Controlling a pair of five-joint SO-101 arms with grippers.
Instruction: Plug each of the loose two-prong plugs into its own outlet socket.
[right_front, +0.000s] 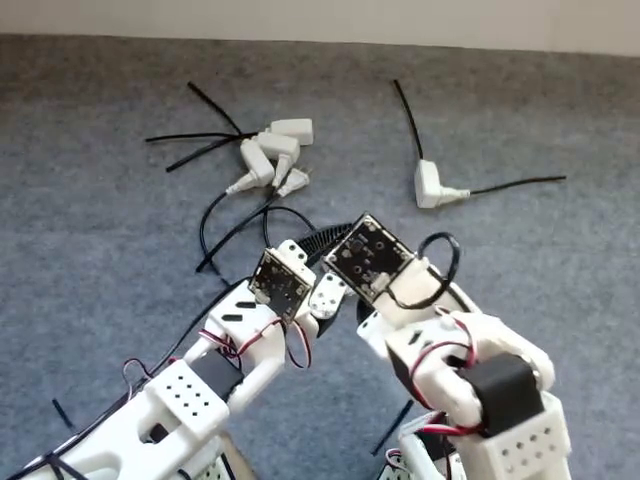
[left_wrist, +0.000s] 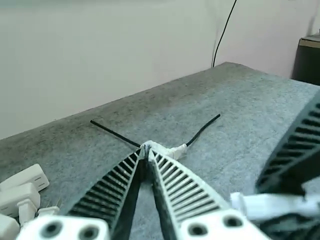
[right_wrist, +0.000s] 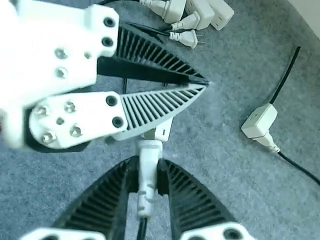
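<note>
Between the fingers of the right tool (right_wrist: 148, 165), white plug (right_wrist: 146, 192) clamped by its body, front end poking out ahead, likely to leave it free for mating; left tool (right_wrist: 202, 85) closed empty just ahead, socket cluster (right_front: 275, 150) farther beyond both.

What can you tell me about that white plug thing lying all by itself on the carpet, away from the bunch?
The lone white piece looks like smooth hard plastic: a blocky, angled body narrowing to a short neck. Two thin black cords leave it and spread apart, one of them from the neck. It lies flat on the grey carpet, well apart from the cluster of similar white pieces. Only the carpet touches it.
</note>
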